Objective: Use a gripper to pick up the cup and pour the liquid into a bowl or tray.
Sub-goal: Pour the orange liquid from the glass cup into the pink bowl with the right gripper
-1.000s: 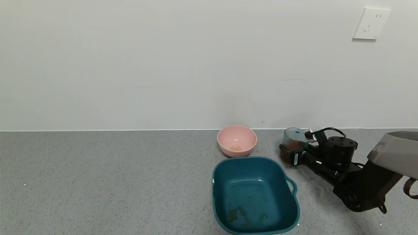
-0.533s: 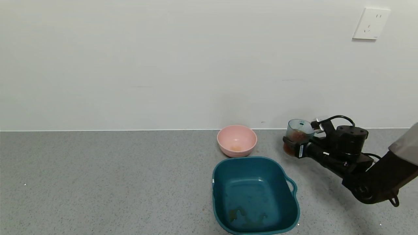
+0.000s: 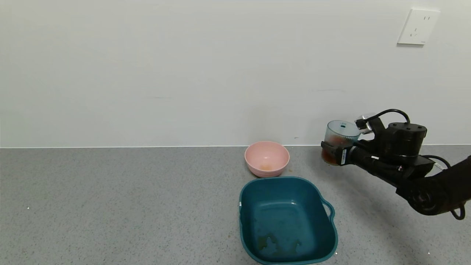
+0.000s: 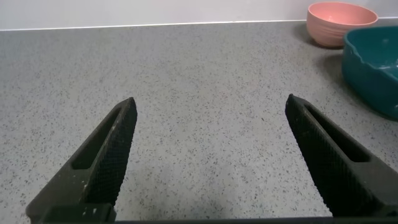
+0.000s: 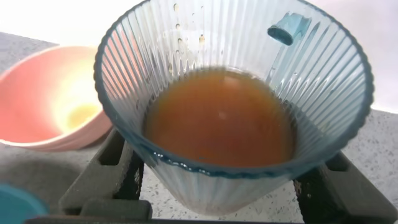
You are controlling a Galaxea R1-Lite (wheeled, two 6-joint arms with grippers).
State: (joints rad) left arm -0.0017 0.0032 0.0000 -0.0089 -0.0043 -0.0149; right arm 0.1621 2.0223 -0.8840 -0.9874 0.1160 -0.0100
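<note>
Left gripper (image 4: 208,155): parked low over bare grey worktop (image 3: 110,206) at the left, out of the head view; fingers (image 4: 109,155) spread wide apart, holding nothing.

Bowl (image 3: 267,158): pale pink, round, at the far edge of the worktop near the wall, centre-right. A faint residue sits in its bottom; otherwise unfilled.

Teal tray (image 3: 287,221): squarish, with a handle, just nearer than the bowl; smears on its floor.

Cup (image 3: 337,142): ribbed, translucent blue-green, upright, to the right of the bowl and well apart from it. It now hangs clear above the worktop, where a second ago it stood on the surface.

Liquid (image 5: 221,124): opaque red-orange, filling roughly the lower half, level and unspilled.

Right gripper (image 3: 335,156): fingers clamped on the cup's lower wall from either side.

Status: pick-up looks complete. Remaining, by judgement: carry leftward over the bowl, then tilt.
</note>
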